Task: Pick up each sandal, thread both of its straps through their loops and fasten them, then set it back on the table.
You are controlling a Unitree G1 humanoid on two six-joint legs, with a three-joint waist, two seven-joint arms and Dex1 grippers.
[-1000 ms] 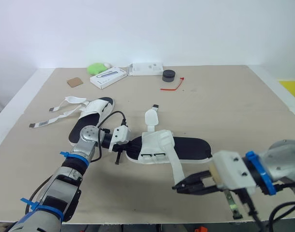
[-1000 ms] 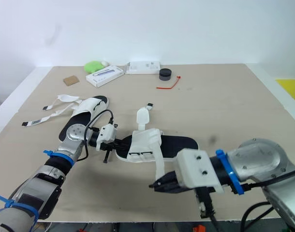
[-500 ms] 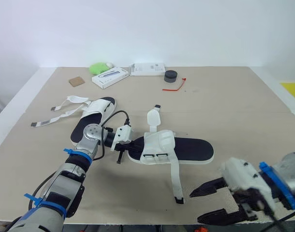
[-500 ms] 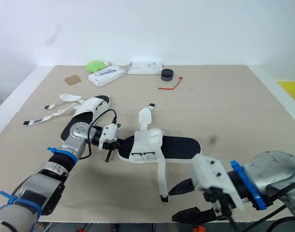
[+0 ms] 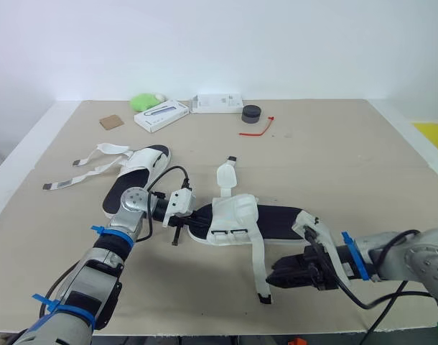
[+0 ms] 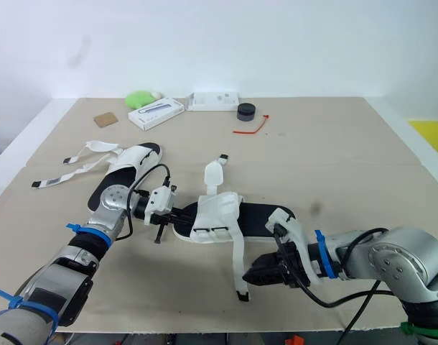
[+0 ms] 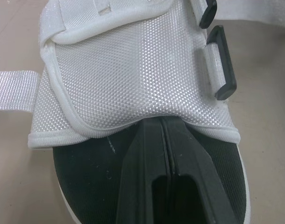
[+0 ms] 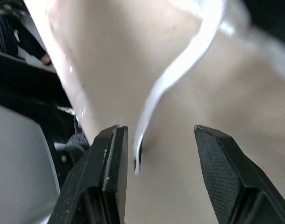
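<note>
At the near edge of the beige surface point(image 5: 348, 165), the right claw point(image 5: 273, 275) lies low and on its side with its two black fingers point(image 8: 110, 172) spread apart, the loose end of a long white webbing strap point(image 5: 257, 262) hanging between them, closer to one finger; whether it touches that finger cannot be told. That strap runs back from its black tip up to the white mesh upper of a black-soled sandal point(image 5: 276, 219), which lies flat on the surface between the two arms. A second, shorter strap with a rounded tab point(image 5: 224, 176) stands up from the far side of the upper. The left claw point(image 7: 165, 126) has its fingers pressed together, their tips resting on the black footbed just short of the mesh upper, beside black plastic loops point(image 7: 224, 65) on the upper's edge. Farther left lies the other white sandal point(image 5: 143, 164), its straps point(image 5: 82, 176) unfastened and trailing across the surface. Along the far edge sit a brown card square point(image 5: 110, 122), a green rounded object point(image 5: 146, 101), a white oblong box point(image 5: 161, 115), a flat white packet point(image 5: 219, 103), a black round puck point(image 5: 252, 113) and a red tie point(image 5: 258, 128).
</note>
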